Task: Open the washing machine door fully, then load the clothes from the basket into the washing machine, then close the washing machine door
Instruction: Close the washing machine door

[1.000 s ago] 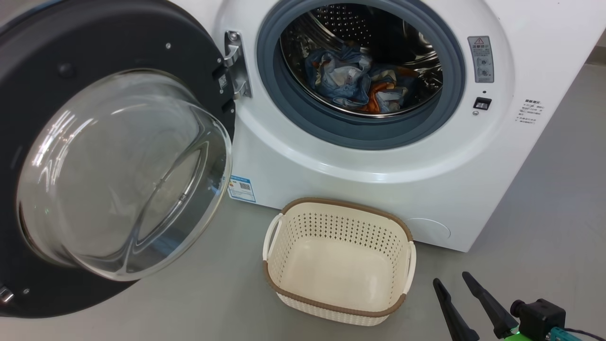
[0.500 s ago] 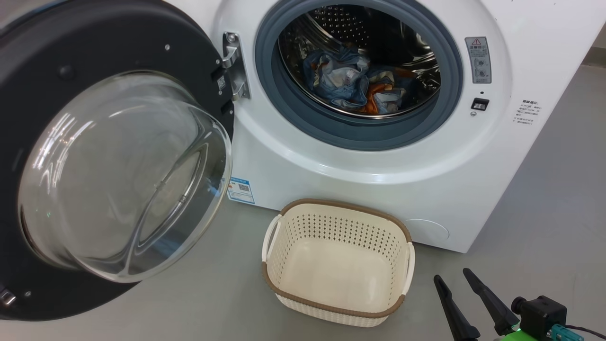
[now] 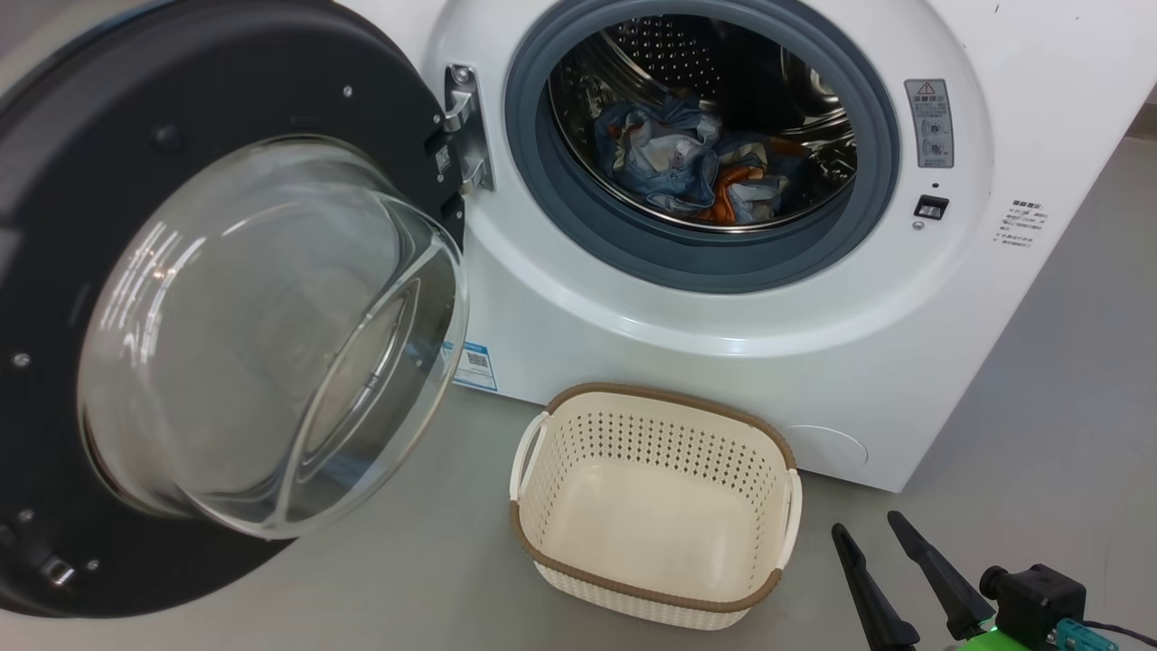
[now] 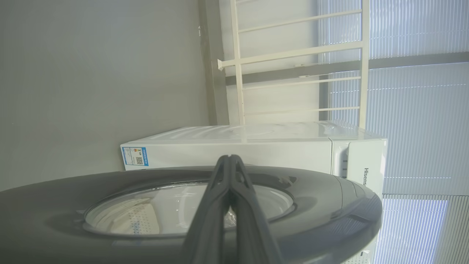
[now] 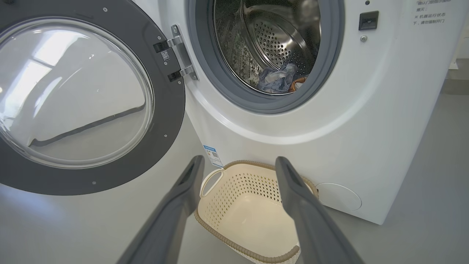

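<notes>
The washing machine (image 3: pixel 723 362) stands with its round opening uncovered. The washing machine door (image 3: pixel 136 136) hangs swung out to the left, its glass bowl facing me. The clothes (image 3: pixel 687 167), blue with orange, lie bunched in the steel drum and also show as clothes (image 5: pixel 276 79) in the right wrist view. On the floor in front is the basket (image 3: pixel 655 407), with nothing in it. My right gripper (image 3: pixel 867 523) hovers open to the basket's right, its jaws framing the basket (image 5: pixel 249 183). My left gripper (image 4: pixel 229 157) is shut over the door's outer face (image 4: pixel 329 190); whether it touches, I cannot tell.
Grey floor (image 3: pixel 1067 434) stretches to the machine's right. Behind the machine (image 4: pixel 256 146) are a cream rail frame (image 4: pixel 293 55) and window blinds (image 4: pixel 414 110).
The whole head picture has slid a little to the right, so the camera has moved. The door's free edge has slid slightly more than the machine. My right gripper stays open and in place.
</notes>
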You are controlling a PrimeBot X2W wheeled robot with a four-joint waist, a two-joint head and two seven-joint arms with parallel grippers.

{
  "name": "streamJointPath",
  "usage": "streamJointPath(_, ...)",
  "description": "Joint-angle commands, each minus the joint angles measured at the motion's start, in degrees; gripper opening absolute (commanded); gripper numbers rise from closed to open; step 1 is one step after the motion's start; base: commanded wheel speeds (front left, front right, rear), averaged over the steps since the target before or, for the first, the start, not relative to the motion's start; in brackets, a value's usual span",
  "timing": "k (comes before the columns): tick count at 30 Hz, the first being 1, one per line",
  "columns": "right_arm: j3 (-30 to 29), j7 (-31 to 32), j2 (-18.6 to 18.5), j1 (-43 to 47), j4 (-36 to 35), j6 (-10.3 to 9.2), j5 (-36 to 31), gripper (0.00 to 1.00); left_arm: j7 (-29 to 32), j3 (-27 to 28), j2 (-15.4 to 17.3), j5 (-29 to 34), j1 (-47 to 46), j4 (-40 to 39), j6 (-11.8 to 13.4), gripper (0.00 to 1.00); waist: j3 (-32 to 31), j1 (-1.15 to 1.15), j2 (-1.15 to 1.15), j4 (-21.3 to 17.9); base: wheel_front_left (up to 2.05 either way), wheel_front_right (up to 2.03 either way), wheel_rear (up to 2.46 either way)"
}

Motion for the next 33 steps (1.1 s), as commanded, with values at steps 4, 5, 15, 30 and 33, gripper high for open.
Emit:
streamJointPath(4, 0.69, -0.69, -0.58, -0.79, -1.36, 0.09, -0.26, 1.0, 3.25, -1.14, -0.32, -0.66, 2.93, -5.64, 1.29, 0.0, -0.33, 0.0, 0.0, 0.22, 0.0, 0.0, 0.0)
streamJointPath(5, 0.62, -0.69, -0.54, -0.74, -1.37, 0.09, -0.27, 1.0, 3.85, -1.28, -0.61, -0.71, 3.56, -6.91, 1.65, 0.0, -0.4, 0.0, 0.0, 0.28, 0.0, 0.0, 0.0)
streamJointPath(15, 0.24, -0.69, -0.09, -0.49, -1.48, 0.09, -0.35, 1.0, 10.06, -2.34, -4.58, -2.35, 9.9, -20.78, 5.93, 0.0, -1.11, 0.0, 0.0, 0.65, 0.0, 0.0, 0.0)
streamJointPath(30, -0.23, -0.69, 1.08, -0.13, -1.8, 0.09, -0.45, 1.0, 16.83, -4.42, -10.75, -4.67, 17.99, -40.13, 12.93, 0.0, -1.63, 0.0, 0.0, -0.57, 0.0, 0.0, 0.0)
streamJointPath(33, -0.22, -0.69, 1.25, -0.09, -1.79, 0.09, -0.47, 1.0, 17.88, -4.86, -11.72, -5.13, 19.11, -43.1, 14.03, 0.0, -1.75, 0.0, 0.0, -1.28, 0.0, 0.0, 0.0)
